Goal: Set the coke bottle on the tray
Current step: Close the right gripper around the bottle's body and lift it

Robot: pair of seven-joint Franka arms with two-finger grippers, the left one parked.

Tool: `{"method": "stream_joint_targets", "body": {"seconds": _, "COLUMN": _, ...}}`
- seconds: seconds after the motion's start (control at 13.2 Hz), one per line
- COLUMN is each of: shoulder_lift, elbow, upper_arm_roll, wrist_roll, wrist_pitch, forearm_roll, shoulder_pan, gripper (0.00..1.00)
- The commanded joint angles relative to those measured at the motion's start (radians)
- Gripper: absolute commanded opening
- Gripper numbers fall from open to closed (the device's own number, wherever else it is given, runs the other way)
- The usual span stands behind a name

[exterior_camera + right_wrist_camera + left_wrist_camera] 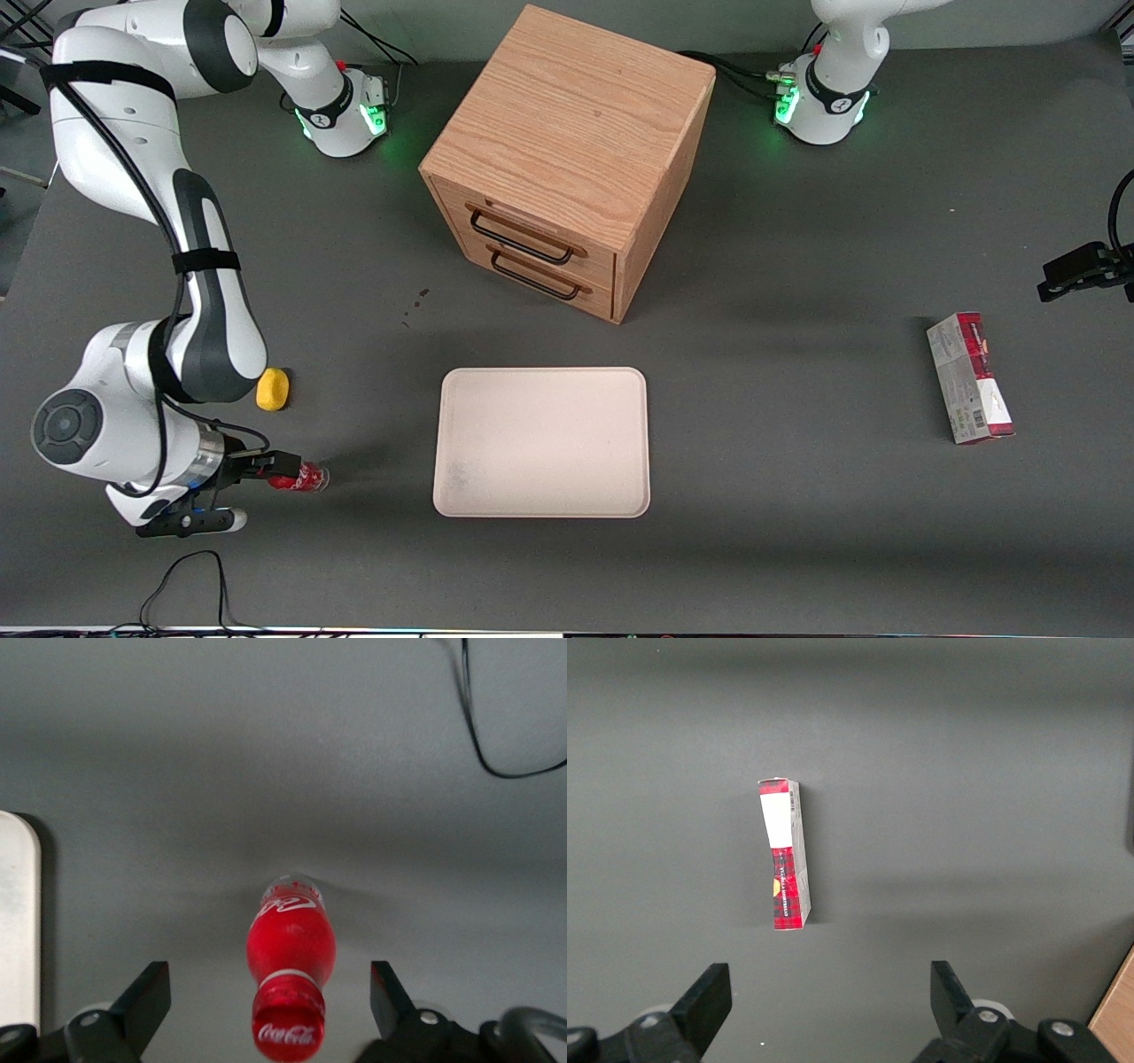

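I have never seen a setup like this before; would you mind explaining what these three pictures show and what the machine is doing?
These are two robot arms at a grey table. One camera looks at them from the front; the other two ride on the arms' wrists. The working arm's gripper is low over the coke bottle, fingers open on either side of it, nothing gripped yet. The bottle goes on the cream tray beside it. Also on the table: a yellow lump, a wooden drawer cabinet, and a red-and-grey carton toward the parked arm's end.

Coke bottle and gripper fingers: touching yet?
Apart. Right wrist view shows the coke bottle standing between the open gripper, bare table visible between it and each finger. The tray holds nothing.
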Motion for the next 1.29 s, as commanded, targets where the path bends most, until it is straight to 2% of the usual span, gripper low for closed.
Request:
{"method": "stream_joint_targets", "body": {"seconds": 0.0, "shoulder_lift": -0.017, "elbow": -0.029, "upper_arm_roll": -0.004, "wrist_roll": 0.007, "wrist_pitch": 0.019, "forearm_roll": 0.019, "shoulder_pan": -0.001, "gripper": 1.0}}
{"method": "stream_joint_targets", "body": {"seconds": 0.38, "shoulder_lift": -0.032, "elbow": -0.028, "upper_arm_roll": -0.006, "wrist_roll": 0.001, "wrist_pitch": -0.018, "forearm_roll": 0.017, "shoulder_pan": -0.001, "gripper": 0.99}}
{"method": "stream_joint_targets", "body": {"seconds": 0.53, "shoulder_lift": -0.034, "elbow": -0.023, "upper_arm_roll": -0.006, "wrist_roll": 0.001, "wrist_pitch": -0.021, "forearm_roll": 0.016, "shoulder_pan": -0.001, "gripper": 0.74}}
{"method": "stream_joint_targets", "body": {"seconds": 0.76, "shoulder_lift": -0.037, "elbow": -0.019, "upper_arm_roll": -0.008, "wrist_roll": -0.002, "wrist_pitch": -0.021, "forearm_roll": 0.011, "shoulder_pan": -0.001, "gripper": 0.27}}
{"method": "stream_joint_targets", "body": {"seconds": 0.91, "shoulder_lift": -0.04, "elbow": -0.019, "upper_arm_roll": -0.008, "wrist_roll": -0.016, "wrist_pitch": -0.021, "forearm_roll": 0.014, "shoulder_pan": -0.003, "gripper": 0.03}}
{"method": "stream_joint_targets", "body": {"seconds": 1.21, "shoulder_lift": -0.052, "elbow": -0.013, "upper_arm_roll": -0.008, "wrist_roll": -0.016, "wrist_pitch": -0.035, "forearm_roll": 0.01, "shoulder_pan": -0.003, "gripper": 0.0}}
